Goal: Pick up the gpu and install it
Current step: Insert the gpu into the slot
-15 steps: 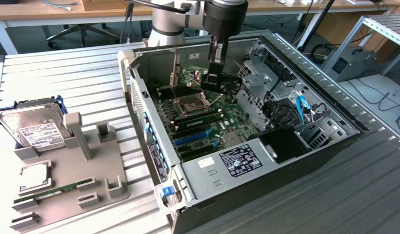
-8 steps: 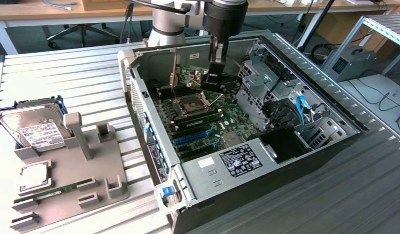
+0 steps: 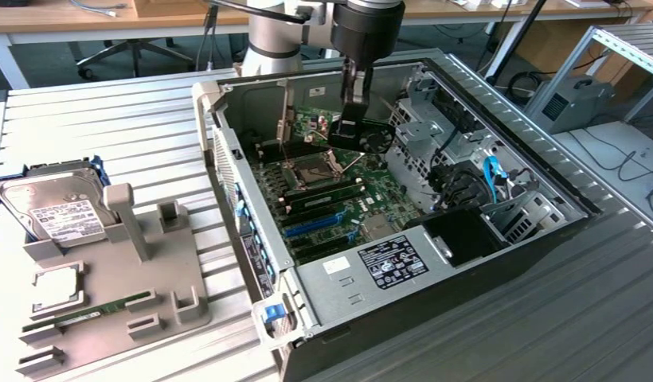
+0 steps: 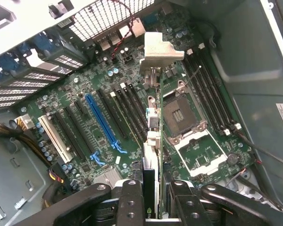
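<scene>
Green-boarded, stiff and fragile, the gpu (image 4: pixel 151 141) is hanging edge-on in the gripper (image 4: pixel 152 200), jaws clamping its faces, slots toward ten o'clock.

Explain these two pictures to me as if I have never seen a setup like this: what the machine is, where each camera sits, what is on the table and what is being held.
This is a single robot arm working over an open grey desktop computer case that lies on its side on a ribbed metal table. One picture comes from a camera standing off the arm. The other comes from a camera on the arm's wrist, looking down into the case. The arm's gripper has its black fingers closed on a slim green graphics card with a silver end bracket, held edge-on above the green motherboard, near its processor socket. Beside the case, towards the exterior view's left, a grey holder tray carries a silver hard drive with a white label and a narrow green memory stick.
</scene>
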Controlling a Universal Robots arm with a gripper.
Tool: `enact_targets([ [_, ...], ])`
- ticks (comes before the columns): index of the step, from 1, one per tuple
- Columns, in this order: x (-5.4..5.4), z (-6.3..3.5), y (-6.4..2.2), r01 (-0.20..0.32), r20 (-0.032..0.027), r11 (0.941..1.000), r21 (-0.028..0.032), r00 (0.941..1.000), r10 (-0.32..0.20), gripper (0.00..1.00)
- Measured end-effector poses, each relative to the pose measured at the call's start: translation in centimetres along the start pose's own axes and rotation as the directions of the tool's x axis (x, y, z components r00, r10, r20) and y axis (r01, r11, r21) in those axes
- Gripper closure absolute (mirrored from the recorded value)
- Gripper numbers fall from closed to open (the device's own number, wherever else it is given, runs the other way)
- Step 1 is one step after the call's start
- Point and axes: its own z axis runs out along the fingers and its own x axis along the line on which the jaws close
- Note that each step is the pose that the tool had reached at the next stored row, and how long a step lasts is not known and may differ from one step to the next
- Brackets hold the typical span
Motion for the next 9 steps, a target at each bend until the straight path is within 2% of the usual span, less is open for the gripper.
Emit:
enact_targets([
  [9,0.0,0.0,0.0,0.021,0.0007,0.9998,-0.0002,0.9998,-0.021,0.74],
])
